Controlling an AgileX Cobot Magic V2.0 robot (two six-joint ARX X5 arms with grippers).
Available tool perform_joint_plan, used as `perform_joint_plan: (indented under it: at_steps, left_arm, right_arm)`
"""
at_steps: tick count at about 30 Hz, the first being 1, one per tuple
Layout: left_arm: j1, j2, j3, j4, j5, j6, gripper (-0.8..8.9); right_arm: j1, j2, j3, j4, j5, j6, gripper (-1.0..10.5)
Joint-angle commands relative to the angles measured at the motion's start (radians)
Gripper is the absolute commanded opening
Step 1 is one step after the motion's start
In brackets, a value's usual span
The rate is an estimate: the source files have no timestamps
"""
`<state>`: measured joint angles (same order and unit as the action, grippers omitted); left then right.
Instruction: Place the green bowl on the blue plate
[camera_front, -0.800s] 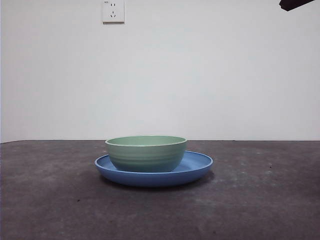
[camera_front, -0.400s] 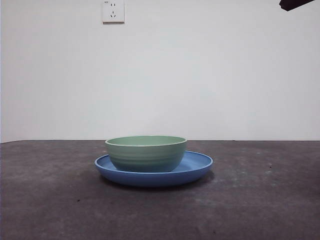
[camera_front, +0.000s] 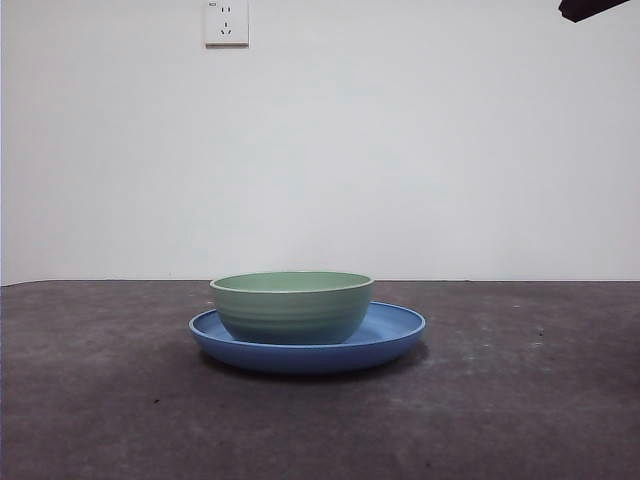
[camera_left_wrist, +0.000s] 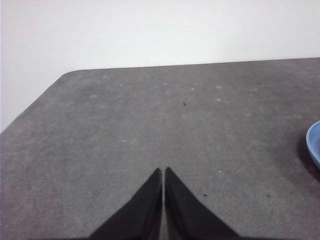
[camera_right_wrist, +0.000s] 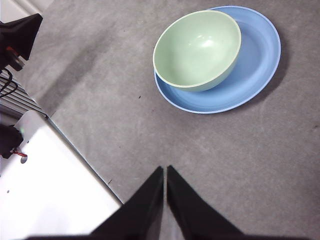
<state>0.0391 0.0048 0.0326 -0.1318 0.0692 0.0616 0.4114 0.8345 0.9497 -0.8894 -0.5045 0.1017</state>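
One green bowl (camera_front: 292, 307) empty, upright on blue plate (camera_front: 395, 330) | both grippers' jaws closed, holding nothing

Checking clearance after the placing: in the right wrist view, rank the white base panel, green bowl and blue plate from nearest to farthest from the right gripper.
1. White base panel: right beside the right gripper.
2. Green bowl and blue plate: farther across the table, stacked together, too close to call.
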Motion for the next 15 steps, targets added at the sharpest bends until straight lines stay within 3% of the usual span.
perform_joint_plan:
  at_steps: [1, 15]
  left_arm:
    - [0.003, -0.002, -0.021, -0.034, -0.003, -0.004, 0.08]
    - [0.003, -0.002, -0.021, -0.054, -0.003, -0.04, 0.08]
  right_arm:
    - [0.005, 0.006, 0.021, 0.007, -0.003, -0.009, 0.1]
    - [0.005, 0.006, 0.021, 0.007, -0.003, -0.01, 0.1]
